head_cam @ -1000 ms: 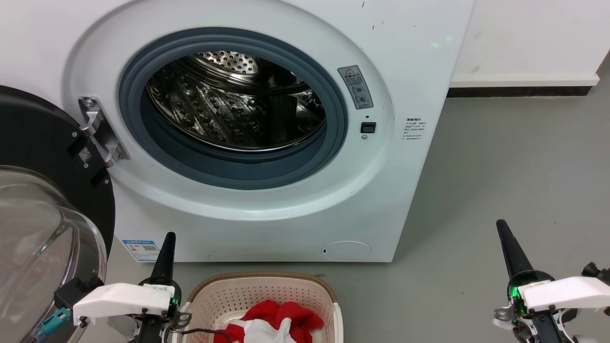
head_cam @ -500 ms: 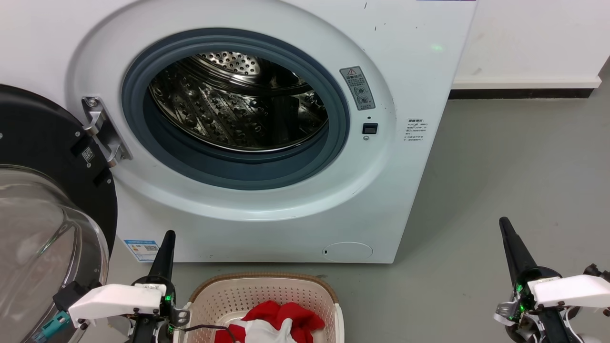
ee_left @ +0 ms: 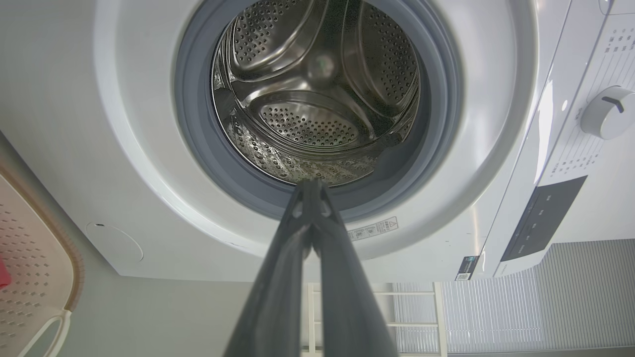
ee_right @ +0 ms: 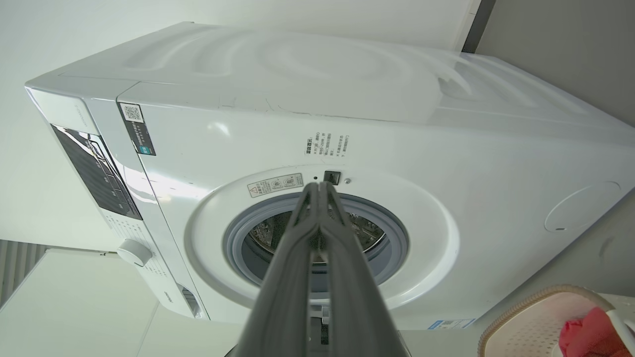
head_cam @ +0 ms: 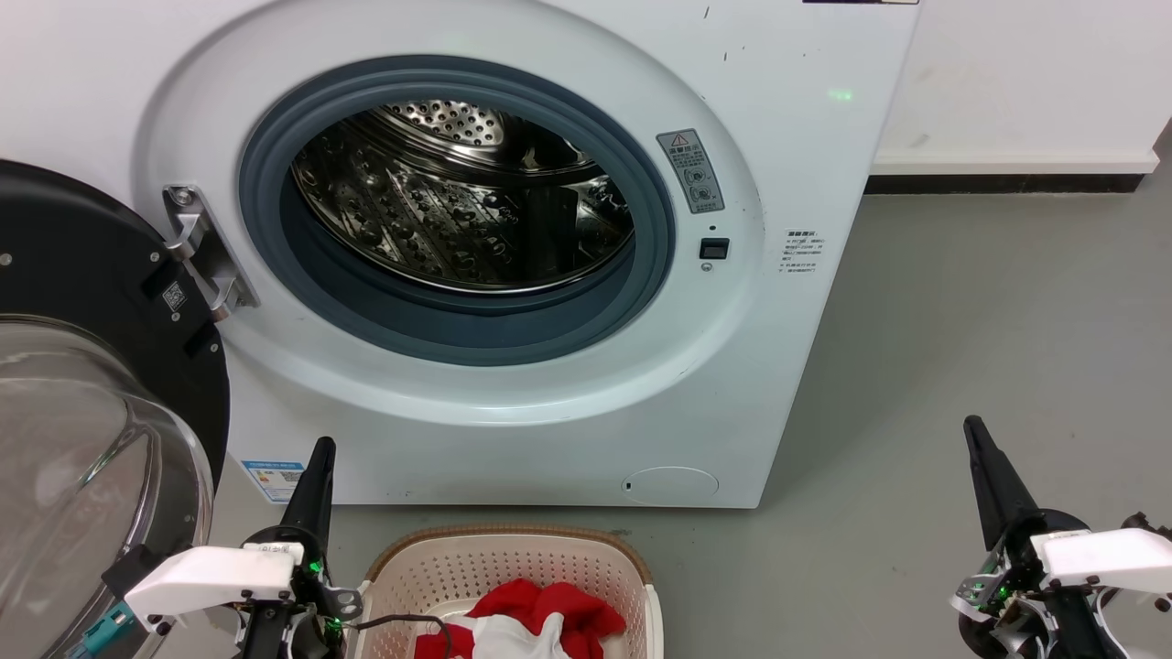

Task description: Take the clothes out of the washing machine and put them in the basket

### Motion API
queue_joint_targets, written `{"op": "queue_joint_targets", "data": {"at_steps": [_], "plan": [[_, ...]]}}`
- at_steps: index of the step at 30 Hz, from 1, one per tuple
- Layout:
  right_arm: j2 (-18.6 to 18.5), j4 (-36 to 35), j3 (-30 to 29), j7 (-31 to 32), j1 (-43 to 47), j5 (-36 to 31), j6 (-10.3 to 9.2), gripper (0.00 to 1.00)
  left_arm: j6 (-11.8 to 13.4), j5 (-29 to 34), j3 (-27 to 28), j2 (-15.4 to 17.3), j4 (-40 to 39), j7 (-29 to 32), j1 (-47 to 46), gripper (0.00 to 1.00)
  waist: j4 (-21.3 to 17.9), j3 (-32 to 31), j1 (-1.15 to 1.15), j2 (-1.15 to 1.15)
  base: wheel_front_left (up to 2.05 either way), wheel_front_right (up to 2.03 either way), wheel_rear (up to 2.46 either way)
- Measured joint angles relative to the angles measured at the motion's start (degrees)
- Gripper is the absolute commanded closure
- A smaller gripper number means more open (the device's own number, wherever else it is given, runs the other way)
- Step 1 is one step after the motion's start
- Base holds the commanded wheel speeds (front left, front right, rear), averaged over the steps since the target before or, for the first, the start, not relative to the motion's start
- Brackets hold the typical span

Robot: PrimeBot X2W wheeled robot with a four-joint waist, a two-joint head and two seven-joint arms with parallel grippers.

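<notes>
The white washing machine [head_cam: 806,137] stands before me with its door [head_cam: 82,366] swung open to the left. Its steel drum [head_cam: 458,201] holds nothing that I can see, also in the left wrist view [ee_left: 317,99]. Red and white clothes [head_cam: 540,618] lie in the cream basket [head_cam: 586,558] on the floor at the bottom middle. My left gripper [head_cam: 320,453] is shut and empty, just left of the basket. My right gripper [head_cam: 975,430] is shut and empty, over the floor at the lower right. Both point toward the machine [ee_right: 347,124].
The open glass door bulges out at the lower left, close to my left arm. Grey floor [head_cam: 989,320] stretches to the right of the machine, up to a white wall with a dark skirting [head_cam: 998,178]. A corner of the basket [ee_right: 540,317] shows in the right wrist view.
The whole picture has drifted slightly right and down, so the camera has moved. Both grippers sit a little higher in view. The clothes stay in the basket.
</notes>
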Motion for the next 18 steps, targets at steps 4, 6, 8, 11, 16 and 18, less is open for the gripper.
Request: {"op": "queue_joint_targets", "data": {"at_steps": [4,6,8,11,16,18], "plan": [[0.02,0.26,-0.21,0.32,-0.18,1.71,0.00,1.00,-0.26,-1.70,0.15,-0.05,0.12,0.29,-0.07,1.00,0.08,-0.06,0.00,0.00,0.00,0.00,0.00],[0.03,0.36,-0.30,0.47,-0.24,2.52,0.00,1.00,-0.33,-2.48,0.25,-0.07,0.18,0.58,-0.14,1.00,0.12,-0.08,0.00,0.00,0.00,0.00,0.00],[0.04,0.55,-0.40,0.52,-0.39,3.28,0.00,1.00,-0.47,-3.22,0.34,-0.09,0.22,0.74,-0.20,1.00,0.15,-0.11,0.00,0.00,0.00,0.00,0.00],[0.07,0.66,-0.57,0.78,-0.74,4.48,0.00,1.00,-0.58,-4.49,0.47,-0.11,0.30,0.87,-0.21,1.00,0.21,-0.15,0.00,0.00,0.00,0.00,0.00],[0.12,1.03,-0.79,1.03,-0.87,6.39,0.00,1.00,-0.83,-6.26,0.70,-0.16,0.40,1.34,-0.29,1.00,0.31,-0.22,0.00,0.00,0.00,0.00,0.00],[0.15,1.05,-0.85,1.07,-0.88,6.44,0.00,1.00,-0.92,-6.38,0.71,-0.18,0.41,1.34,-0.32,1.00,0.31,-0.22,0.00,0.00,0.00,0.00,0.00]]}}
